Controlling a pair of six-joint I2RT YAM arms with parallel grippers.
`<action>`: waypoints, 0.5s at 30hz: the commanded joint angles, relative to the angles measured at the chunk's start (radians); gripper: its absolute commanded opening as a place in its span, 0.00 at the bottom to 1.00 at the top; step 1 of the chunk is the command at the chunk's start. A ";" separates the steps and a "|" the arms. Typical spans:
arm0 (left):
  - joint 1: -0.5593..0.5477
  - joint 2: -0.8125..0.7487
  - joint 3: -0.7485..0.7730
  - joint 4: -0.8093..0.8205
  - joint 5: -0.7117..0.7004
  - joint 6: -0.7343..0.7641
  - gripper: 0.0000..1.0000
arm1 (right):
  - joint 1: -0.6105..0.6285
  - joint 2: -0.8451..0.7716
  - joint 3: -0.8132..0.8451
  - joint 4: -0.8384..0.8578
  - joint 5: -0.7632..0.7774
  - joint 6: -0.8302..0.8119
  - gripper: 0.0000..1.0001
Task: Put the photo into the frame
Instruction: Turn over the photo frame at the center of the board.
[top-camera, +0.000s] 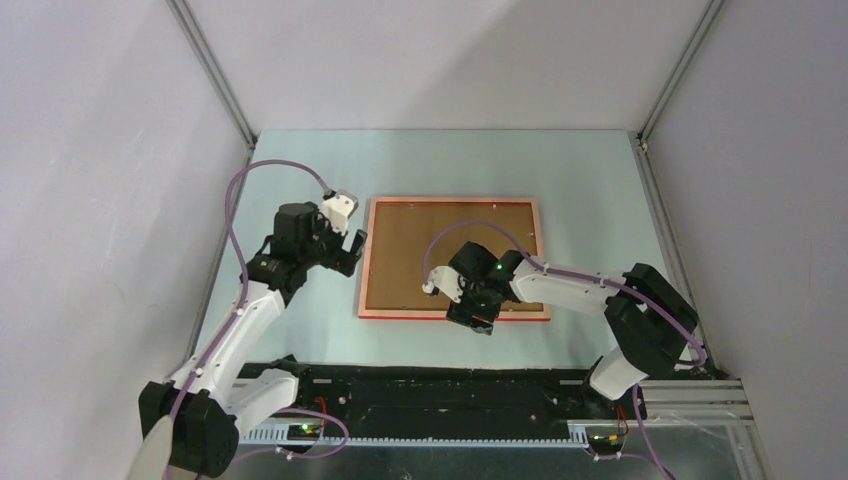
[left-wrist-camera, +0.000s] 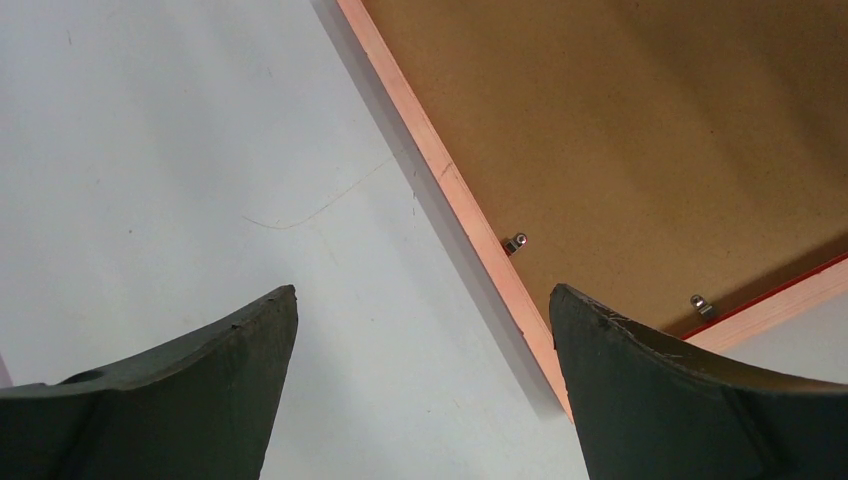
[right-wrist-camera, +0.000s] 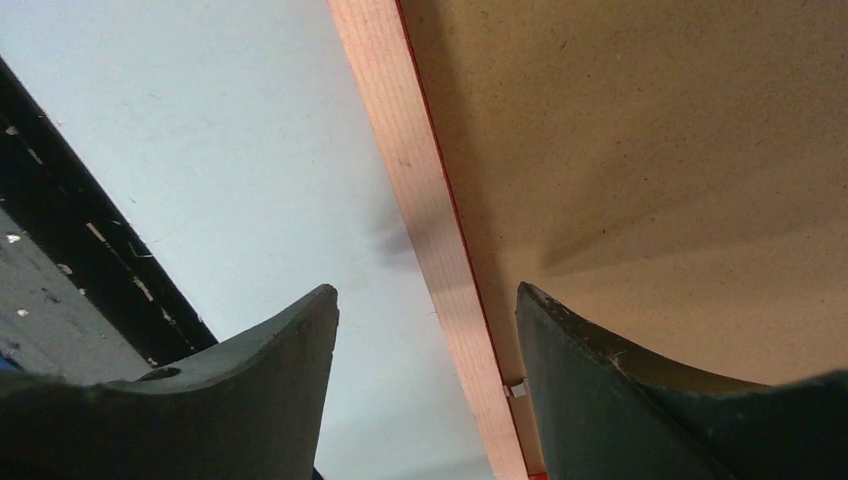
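The frame (top-camera: 364, 262) lies face down on the pale table, its wood-coloured back rim up, with a brown backing board (top-camera: 425, 250) inside it. The photo is hidden. My left gripper (top-camera: 352, 250) hangs open just off the frame's left side. In the left wrist view the left gripper (left-wrist-camera: 422, 290) has bare table between its fingers, beside the frame's rim (left-wrist-camera: 450, 190) and two small metal tabs (left-wrist-camera: 519, 240). My right gripper (top-camera: 472, 318) is open at the frame's near edge. In the right wrist view the right gripper (right-wrist-camera: 425, 290) straddles the rim (right-wrist-camera: 400, 130), not touching it.
A black strip (top-camera: 450, 392) runs along the table's near edge by the arm bases. Grey walls and aluminium posts (top-camera: 215, 70) enclose the table on three sides. Purple cables loop over both arms.
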 joint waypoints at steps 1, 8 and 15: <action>-0.007 -0.014 0.000 0.013 0.002 0.026 0.99 | 0.017 0.015 0.037 0.022 0.042 -0.005 0.68; -0.007 -0.023 -0.006 0.013 0.004 0.022 0.99 | 0.027 0.035 0.037 0.032 0.064 -0.004 0.63; -0.007 -0.034 -0.012 0.014 0.002 0.024 0.99 | 0.040 0.046 0.038 0.032 0.075 0.000 0.59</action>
